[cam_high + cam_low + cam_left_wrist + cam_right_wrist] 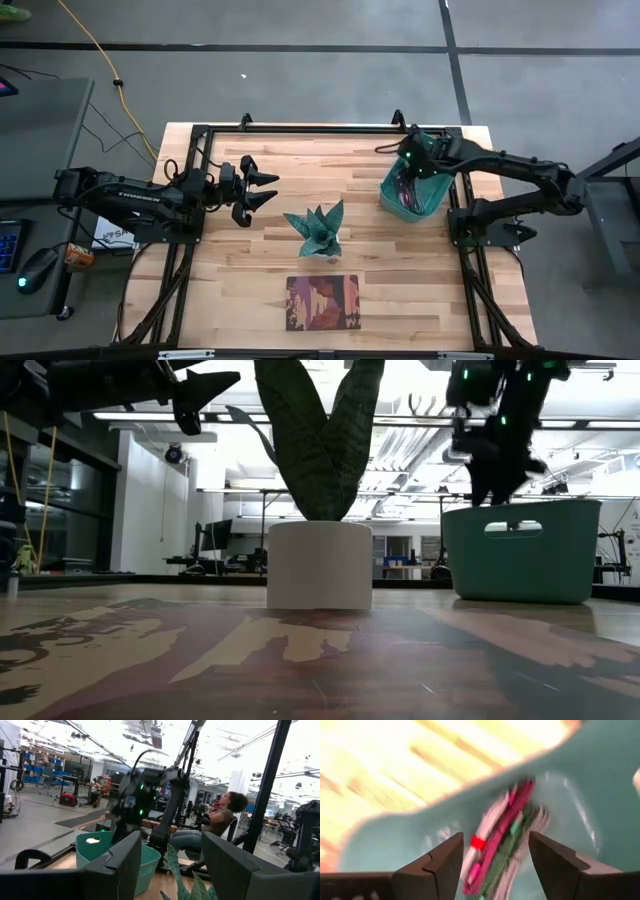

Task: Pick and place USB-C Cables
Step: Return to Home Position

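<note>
The cable bundles (pixel 502 845) lie in a heap on the floor of the teal bin (pixel 410 190): a dark red one, a white one with a red tie, a green one and a pale one, all blurred. My right gripper (pixel 492 855) is open and points down into the bin from above, clear of the cables; in the high view my right gripper (pixel 408 165) stands over the bin's far part. My left gripper (pixel 262 190) is open and raised over the table's left side, pointing right.
A teal snake plant in a white pot (pixel 318 232) stands mid-table. A reddish-brown book (pixel 322 302) lies flat near the near edge. The bin (pixel 520 550) sits at the table's far right. A black frame runs along the table's sides. A person sits beyond the table in the left wrist view.
</note>
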You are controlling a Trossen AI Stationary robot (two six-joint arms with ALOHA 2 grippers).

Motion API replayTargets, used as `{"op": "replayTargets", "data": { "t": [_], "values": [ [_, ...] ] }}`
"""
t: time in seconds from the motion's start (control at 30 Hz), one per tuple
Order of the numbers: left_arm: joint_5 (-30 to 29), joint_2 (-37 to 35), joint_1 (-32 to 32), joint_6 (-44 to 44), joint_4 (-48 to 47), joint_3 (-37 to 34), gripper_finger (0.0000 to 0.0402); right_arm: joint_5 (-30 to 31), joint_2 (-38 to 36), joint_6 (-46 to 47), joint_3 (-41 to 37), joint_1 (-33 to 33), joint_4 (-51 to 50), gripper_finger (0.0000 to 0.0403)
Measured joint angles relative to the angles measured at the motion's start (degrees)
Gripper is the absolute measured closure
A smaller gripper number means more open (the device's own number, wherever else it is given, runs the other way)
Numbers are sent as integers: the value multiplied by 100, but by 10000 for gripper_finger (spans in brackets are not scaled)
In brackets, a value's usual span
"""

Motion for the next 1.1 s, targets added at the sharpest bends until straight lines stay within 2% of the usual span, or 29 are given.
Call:
{"op": "replayTargets", "data": {
  "t": [0.13, 0.27, 0.4, 0.5, 0.73, 0.97, 1.1],
  "values": [
    [0, 0, 0, -9, -2, -1, 213, 124, -340, -440, 381, 181, 182, 187],
    [0, 0, 0, -5, -4, -1, 213, 126, -849, -840, 426, 353, 552, 187],
    [0, 0, 0, -3, -4, -1, 213, 97, -1475, -1190, 158, 561, 1188, 187],
    [0, 0, 0, -2, -4, -1, 213, 26, -1935, -1500, -255, 739, 2135, 187],
    [0, 0, 0, 0, -4, -1, 213, -981, -2403, -1998, -1258, 838, 4612, 187],
    [0, 0, 0, 2, -4, -1, 213, -3034, -2130, -2227, -1662, 1017, 6544, 187],
    [0, 0, 4, 2, -4, -1, 213, -3218, -1970, -2596, -1756, 1362, 6951, 187]
  ]
}}
